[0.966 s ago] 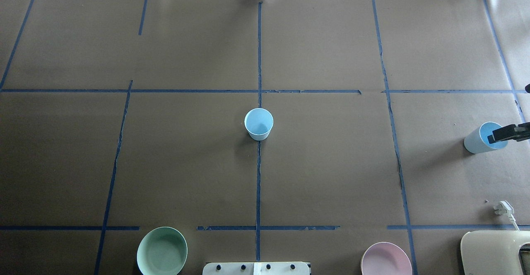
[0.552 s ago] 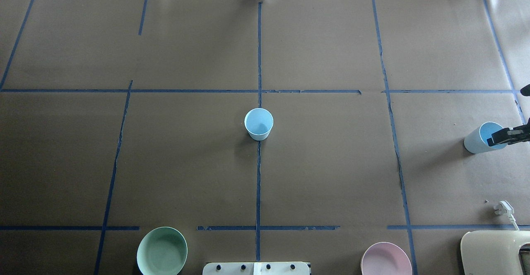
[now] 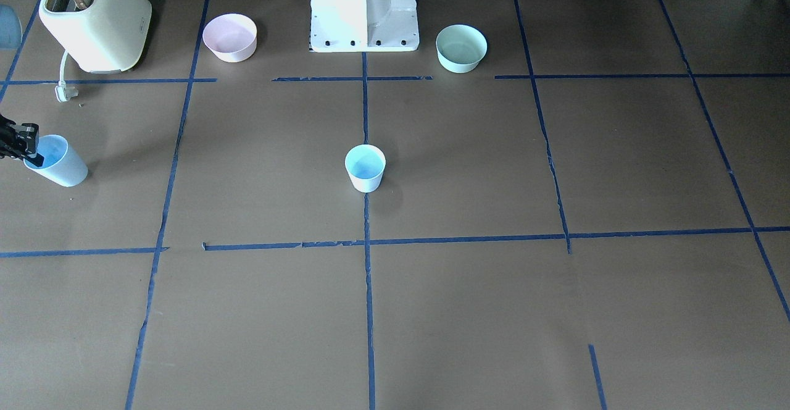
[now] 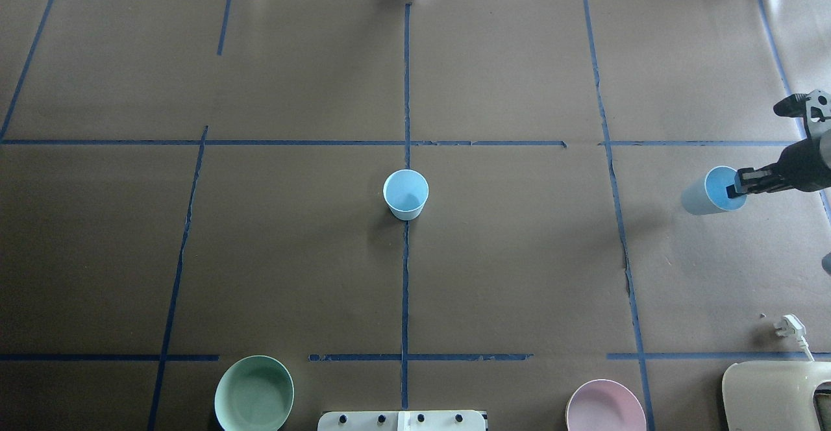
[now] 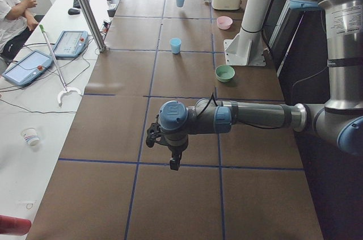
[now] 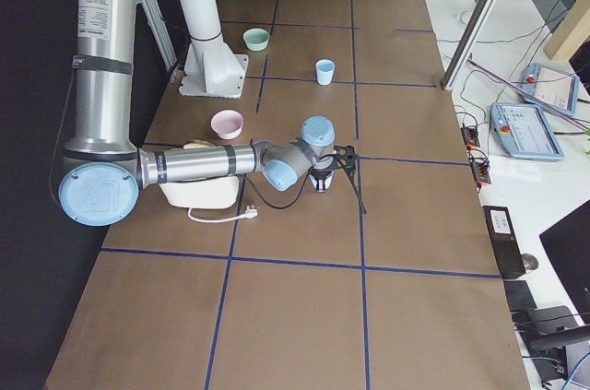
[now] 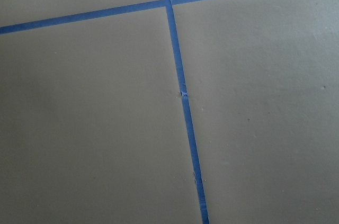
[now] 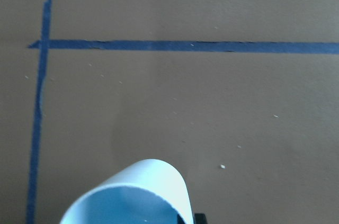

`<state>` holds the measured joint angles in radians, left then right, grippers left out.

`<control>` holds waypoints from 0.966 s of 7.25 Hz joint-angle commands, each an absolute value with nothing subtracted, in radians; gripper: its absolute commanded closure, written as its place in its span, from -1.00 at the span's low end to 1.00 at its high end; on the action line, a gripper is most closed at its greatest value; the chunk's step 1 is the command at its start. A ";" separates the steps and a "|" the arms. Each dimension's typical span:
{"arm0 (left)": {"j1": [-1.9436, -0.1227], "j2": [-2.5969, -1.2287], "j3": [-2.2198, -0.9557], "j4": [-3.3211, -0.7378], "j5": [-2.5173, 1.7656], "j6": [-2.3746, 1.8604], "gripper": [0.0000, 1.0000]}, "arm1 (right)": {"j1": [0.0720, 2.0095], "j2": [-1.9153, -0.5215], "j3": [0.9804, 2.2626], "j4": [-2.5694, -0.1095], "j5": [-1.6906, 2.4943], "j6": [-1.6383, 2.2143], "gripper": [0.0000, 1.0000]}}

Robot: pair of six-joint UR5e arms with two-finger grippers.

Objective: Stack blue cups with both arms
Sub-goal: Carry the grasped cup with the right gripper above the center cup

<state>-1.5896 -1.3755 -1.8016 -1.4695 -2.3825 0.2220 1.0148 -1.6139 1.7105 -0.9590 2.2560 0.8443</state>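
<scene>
Both cups are pale blue tapered tumblers with no handles, whitish outside and brighter blue inside. The centre cup [image 4: 406, 195] stands upright on the surface [image 4: 292, 269], mouth up, right on the middle tape [image 4: 405, 288] line.

The other cup [image 4: 713, 191] is out at the robot's right end. Your right gripper [image 4: 735, 190] is pinched on its rim, with one finger down inside the mouth. Its mouth faces up too, long axis roughly vertical. Overhead it looks leaned, base toward the centre, but in the left side view it sits straight under the gripper. I can't tell if it's off the surface.

The right wrist camera only catches that cup's rim at its bottom edge. Your left gripper [image 5: 174, 163] shows up only in the left side view, well apart from both cups, so I can't tell whether it's open or closed. Its wrist camera just sees surface and a tape cross.
</scene>
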 commanded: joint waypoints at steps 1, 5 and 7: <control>-1.589 -1.370 -1.801 -1.470 -2.382 0.219 -1.00 | 0.880 -1.383 1.738 -1.096 2.211 1.114 1.00; -1.589 -1.370 -1.804 -1.470 -2.384 0.216 -1.00 | 0.628 -0.911 1.798 -1.645 1.978 1.417 1.00; -1.589 -1.370 -1.802 -1.470 -2.385 0.215 -1.00 | 0.552 -0.841 1.770 -1.657 1.905 1.534 1.00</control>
